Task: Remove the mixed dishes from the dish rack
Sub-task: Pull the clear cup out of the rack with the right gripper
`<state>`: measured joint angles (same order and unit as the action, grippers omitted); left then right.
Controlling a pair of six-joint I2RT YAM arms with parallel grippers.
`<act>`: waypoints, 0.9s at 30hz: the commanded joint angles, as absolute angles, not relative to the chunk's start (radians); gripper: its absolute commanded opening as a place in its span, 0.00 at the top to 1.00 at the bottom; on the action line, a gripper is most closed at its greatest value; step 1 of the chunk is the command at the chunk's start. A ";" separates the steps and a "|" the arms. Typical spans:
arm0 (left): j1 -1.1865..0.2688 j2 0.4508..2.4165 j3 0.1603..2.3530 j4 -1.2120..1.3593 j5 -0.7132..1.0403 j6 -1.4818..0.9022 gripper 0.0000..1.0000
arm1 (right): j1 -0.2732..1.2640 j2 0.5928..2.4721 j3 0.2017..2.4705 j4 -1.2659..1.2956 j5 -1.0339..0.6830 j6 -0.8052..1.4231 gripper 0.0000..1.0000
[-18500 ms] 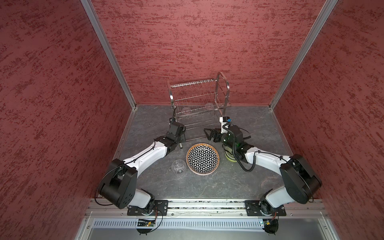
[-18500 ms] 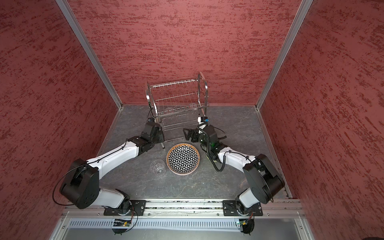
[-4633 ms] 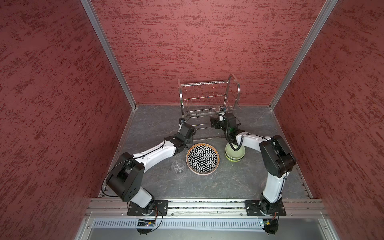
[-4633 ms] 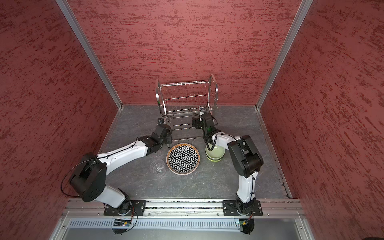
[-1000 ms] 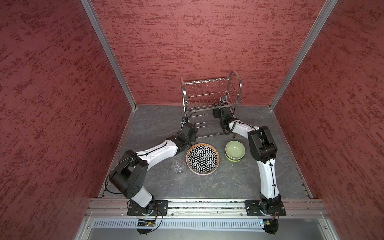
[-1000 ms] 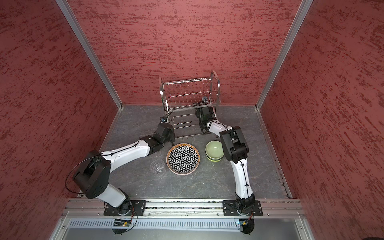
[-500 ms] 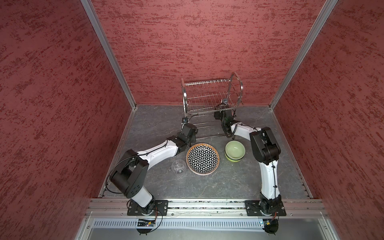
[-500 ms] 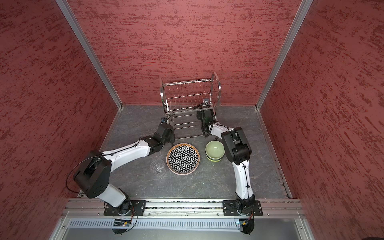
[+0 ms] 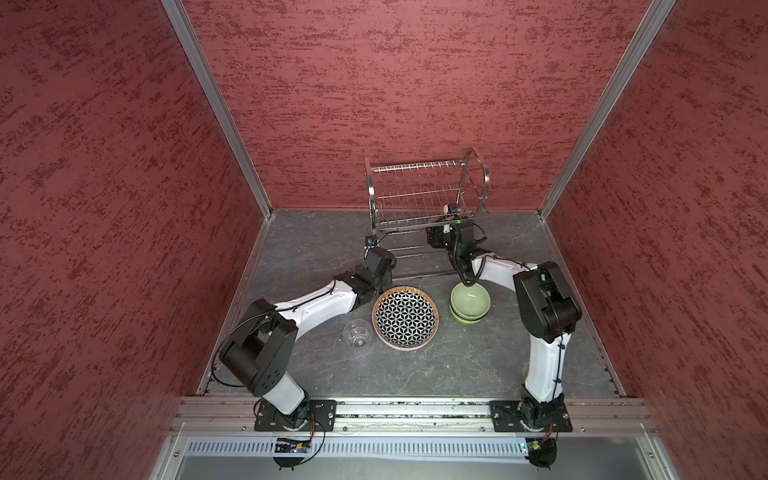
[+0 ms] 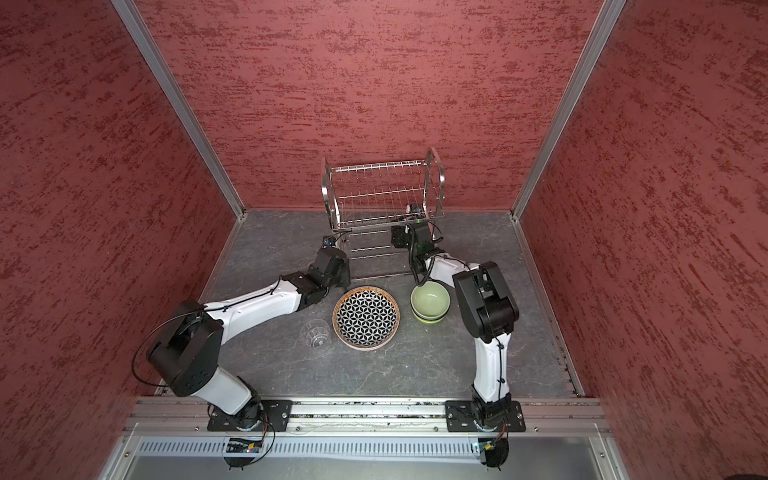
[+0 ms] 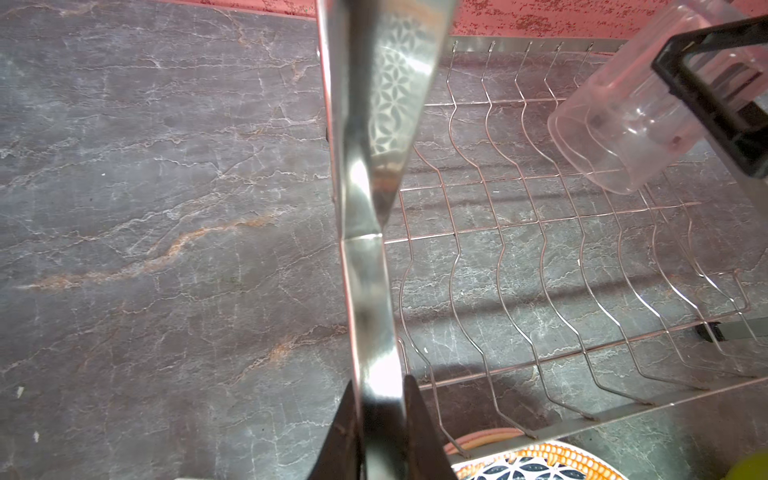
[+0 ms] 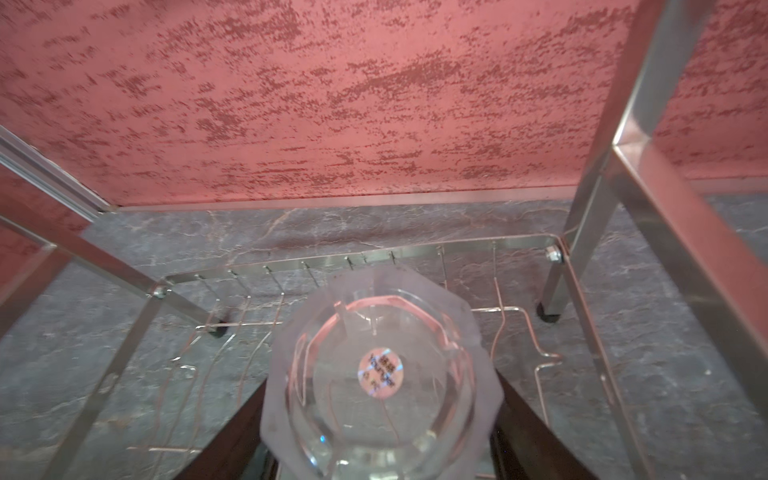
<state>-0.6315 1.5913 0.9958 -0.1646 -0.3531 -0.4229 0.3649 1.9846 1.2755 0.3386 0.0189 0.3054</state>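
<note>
Now the left tool (image 11: 380,399) is clamped on the rack (image 9: 419,195) frame, and the right tool (image 12: 380,415) grips a glass (image 11: 623,120) inside. Next, I reckon, ease it out.

A dark grey marbled tabletop (image 9: 457,365) sits enclosed by red textured walls (image 9: 395,83) with aluminium corner posts (image 9: 217,108).

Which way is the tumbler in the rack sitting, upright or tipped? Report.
Tipped: the left wrist view shows the tumbler slanting sideways above the dish rack wires, between the fingers of the right gripper.
</note>
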 commanded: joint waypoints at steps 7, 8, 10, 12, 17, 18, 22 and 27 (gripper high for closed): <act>-0.643 1.601 0.997 -0.211 -0.316 -0.388 0.90 | 0.368 1.848 1.219 0.434 -0.129 0.414 0.62; -0.643 1.601 0.997 -0.211 -0.316 -0.391 0.87 | 0.368 1.840 1.211 0.434 -0.133 0.414 0.62; -0.643 1.600 0.997 -0.212 -0.316 -0.394 0.83 | 0.368 1.829 1.198 0.431 -0.134 0.415 0.63; -0.643 1.599 0.997 -0.213 -0.314 -0.397 0.78 | 0.368 1.818 1.187 0.430 -0.131 0.410 0.63; -0.644 1.591 1.000 -0.218 -0.312 -0.404 0.67 | 0.367 1.797 1.172 0.419 -0.163 0.421 0.64; -0.644 1.589 1.000 -0.220 -0.313 -0.403 0.64 | 0.368 1.792 1.170 0.419 -0.172 0.426 0.64; -0.647 1.569 0.991 -0.213 -0.322 -0.413 0.58 | 0.368 1.768 1.154 0.429 -0.186 0.442 0.66; -0.649 1.572 0.992 -0.212 -0.319 -0.420 0.71 | 0.367 1.745 1.104 0.472 -0.181 0.466 0.67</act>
